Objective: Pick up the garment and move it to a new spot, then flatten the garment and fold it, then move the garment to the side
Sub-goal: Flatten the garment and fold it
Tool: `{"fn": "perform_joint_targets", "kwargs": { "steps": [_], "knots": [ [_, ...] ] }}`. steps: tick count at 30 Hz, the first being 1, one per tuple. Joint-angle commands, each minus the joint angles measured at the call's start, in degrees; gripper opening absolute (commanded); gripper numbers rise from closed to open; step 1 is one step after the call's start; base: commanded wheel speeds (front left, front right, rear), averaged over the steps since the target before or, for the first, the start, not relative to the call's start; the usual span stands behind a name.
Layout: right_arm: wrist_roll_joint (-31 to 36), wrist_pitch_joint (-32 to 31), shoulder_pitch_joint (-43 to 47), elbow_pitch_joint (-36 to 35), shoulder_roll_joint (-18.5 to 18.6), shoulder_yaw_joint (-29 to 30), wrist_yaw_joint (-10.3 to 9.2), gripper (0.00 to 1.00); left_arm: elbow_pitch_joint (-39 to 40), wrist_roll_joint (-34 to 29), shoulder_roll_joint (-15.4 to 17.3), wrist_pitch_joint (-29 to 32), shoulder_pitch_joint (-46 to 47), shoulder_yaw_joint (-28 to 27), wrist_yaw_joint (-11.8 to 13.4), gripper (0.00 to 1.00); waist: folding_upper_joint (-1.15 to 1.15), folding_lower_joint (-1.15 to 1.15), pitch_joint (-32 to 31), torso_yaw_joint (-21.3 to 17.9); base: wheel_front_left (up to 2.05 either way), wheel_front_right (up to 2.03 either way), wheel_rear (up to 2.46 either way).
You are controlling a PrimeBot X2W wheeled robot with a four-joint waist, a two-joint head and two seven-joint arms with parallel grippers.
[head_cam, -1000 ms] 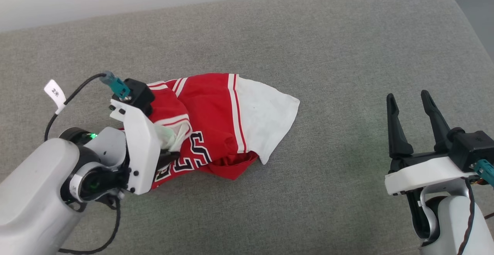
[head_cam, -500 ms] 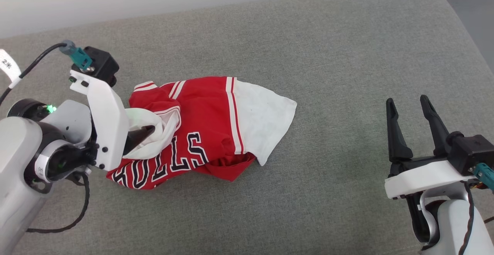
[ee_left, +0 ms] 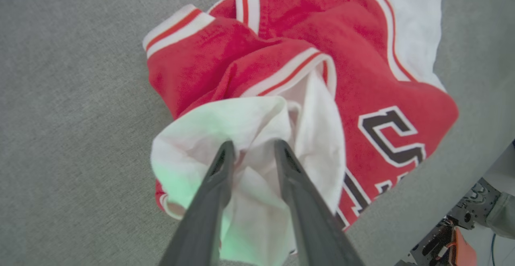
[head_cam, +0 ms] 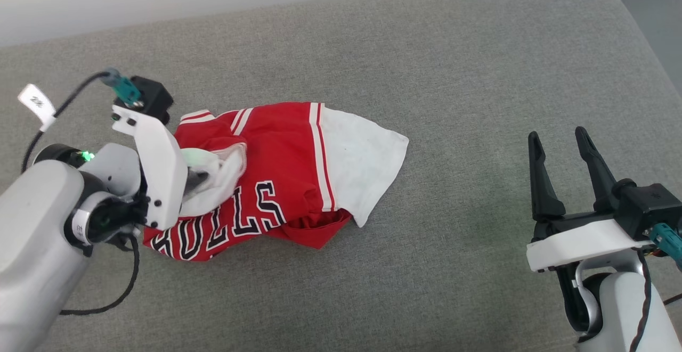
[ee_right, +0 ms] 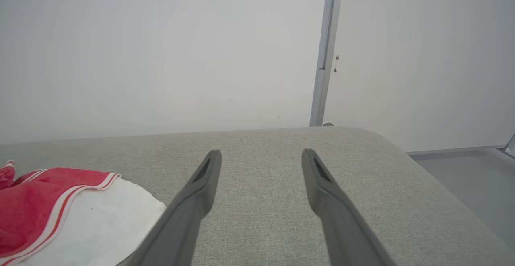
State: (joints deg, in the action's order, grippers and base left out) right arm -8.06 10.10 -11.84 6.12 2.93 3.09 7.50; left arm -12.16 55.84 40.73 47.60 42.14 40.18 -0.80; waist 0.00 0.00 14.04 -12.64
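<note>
Grey woven fabric cushion bears the crumpled red-and-white BULLS basketball top left of centre, the left gripper closing on its white fold, apparently to lift it, while the right gripper hangs spread at lower right.

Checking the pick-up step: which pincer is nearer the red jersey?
Left. The left pincer is closing on the jersey's white cloth at its left end; the right pincer is open over the grey cushion, well off the jersey's right edge.
</note>
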Motion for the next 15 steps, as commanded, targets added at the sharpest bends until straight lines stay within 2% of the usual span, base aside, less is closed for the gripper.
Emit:
{"fn": "perform_joint_targets", "kwargs": {
  "steps": [1, 3, 7, 11, 15],
  "knots": [
    [0.20, 0.24, -0.34, 0.14, -0.05, -0.10, -0.02, 1.00, -0.33, 0.44, -0.36, -0.67, 1.00, -0.66, -0.39, 0.00, 0.00, 0.00, -0.10, 0.09, 0.00, 0.00, 0.00],
    [0.36, 0.32, -0.26, 0.13, -0.05, -0.01, -0.02, 1.00, -0.91, 0.59, 0.32, -1.40, 1.56, -1.60, -0.41, 0.00, 0.00, 0.00, -0.29, 0.28, 0.00, 0.00, 0.00],
    [0.86, 0.24, 0.29, -0.14, -0.05, 0.81, -0.02, 1.00, 0.19, 1.18, 2.14, -2.47, 1.97, -3.97, 1.48, 0.00, 0.00, 0.00, -0.81, 1.04, 0.00, 0.00, 0.00],
    [1.22, -0.21, 0.62, -0.68, -0.06, 1.51, -0.02, 1.00, 1.23, 1.24, 6.02, -3.71, 0.47, -6.68, 3.97, 0.00, 0.00, 0.00, -0.98, 1.90, 0.00, 0.00, 0.00],
    [1.15, -0.44, 0.66, -1.26, -0.06, 1.59, -0.02, 1.00, -0.12, 0.61, 10.59, -4.91, -2.72, -8.94, 7.58, 0.00, 0.00, 0.00, -0.82, 2.46, 0.00, 0.00, 0.00]
  ]
}}
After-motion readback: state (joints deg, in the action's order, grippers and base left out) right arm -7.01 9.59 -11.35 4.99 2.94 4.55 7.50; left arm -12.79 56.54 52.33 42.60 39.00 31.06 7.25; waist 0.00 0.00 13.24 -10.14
